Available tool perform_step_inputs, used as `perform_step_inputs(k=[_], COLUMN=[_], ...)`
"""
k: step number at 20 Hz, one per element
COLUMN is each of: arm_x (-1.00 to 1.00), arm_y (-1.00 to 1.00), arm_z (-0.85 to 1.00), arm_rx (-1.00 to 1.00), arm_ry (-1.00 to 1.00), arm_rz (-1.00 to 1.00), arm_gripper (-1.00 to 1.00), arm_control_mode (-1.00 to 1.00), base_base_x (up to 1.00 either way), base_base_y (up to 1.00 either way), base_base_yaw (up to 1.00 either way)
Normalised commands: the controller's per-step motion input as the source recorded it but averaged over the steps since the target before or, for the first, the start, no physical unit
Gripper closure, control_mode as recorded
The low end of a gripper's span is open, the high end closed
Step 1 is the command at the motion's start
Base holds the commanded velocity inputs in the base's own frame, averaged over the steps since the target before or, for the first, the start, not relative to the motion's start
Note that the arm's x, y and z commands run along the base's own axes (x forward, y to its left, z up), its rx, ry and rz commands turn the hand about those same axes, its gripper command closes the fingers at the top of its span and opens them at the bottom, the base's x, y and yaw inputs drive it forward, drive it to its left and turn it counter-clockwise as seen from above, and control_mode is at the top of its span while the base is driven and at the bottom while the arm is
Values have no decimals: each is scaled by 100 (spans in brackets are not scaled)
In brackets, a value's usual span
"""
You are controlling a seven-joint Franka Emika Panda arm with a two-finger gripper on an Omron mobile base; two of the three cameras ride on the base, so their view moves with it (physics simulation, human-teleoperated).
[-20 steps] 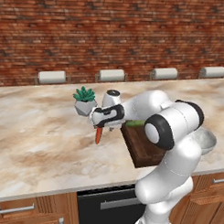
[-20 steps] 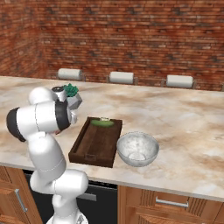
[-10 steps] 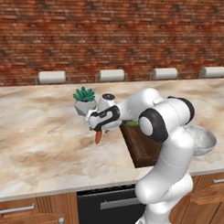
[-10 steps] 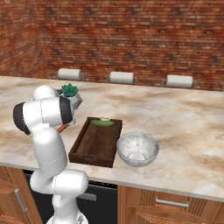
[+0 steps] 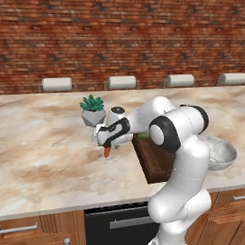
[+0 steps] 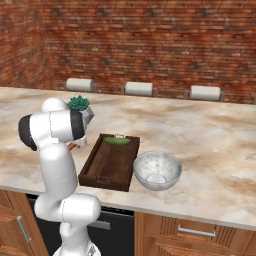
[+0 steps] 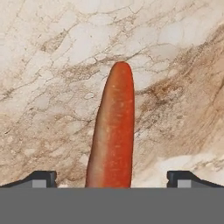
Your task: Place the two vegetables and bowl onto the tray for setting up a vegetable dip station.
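Orange carrot [image 7: 113,131] lying on the marble counter [image 7: 52,65], centre of the hand view, between fingertips [image 7: 41,178] standing wide apart and gripping nothing. Reaching for the second vegetable; cucumber [image 6: 117,141] already resting on the tray [image 6: 100,172]. Next: lowering, closing, lifting toward the tray.
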Motion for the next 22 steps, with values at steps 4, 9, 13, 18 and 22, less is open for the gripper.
perform_step_inputs(k=[4,9,13,18,22], arm_x=[1,0,0,0,0], arm_y=[0,0,0,-8,-22], arm_z=[-28,-3,8,61,63], arm_rx=[0,0,0,0,0], arm_ry=[0,0,0,0,0], arm_rz=[0,0,0,-3,-14], arm_gripper=[100,100,100,100,100], arm_control_mode=[-100,-100,-100,-100,-100], base_base_x=[0,0,0,0,0], base_base_y=[0,0,0,0,0], base_base_yaw=[0,0,0,0,0])
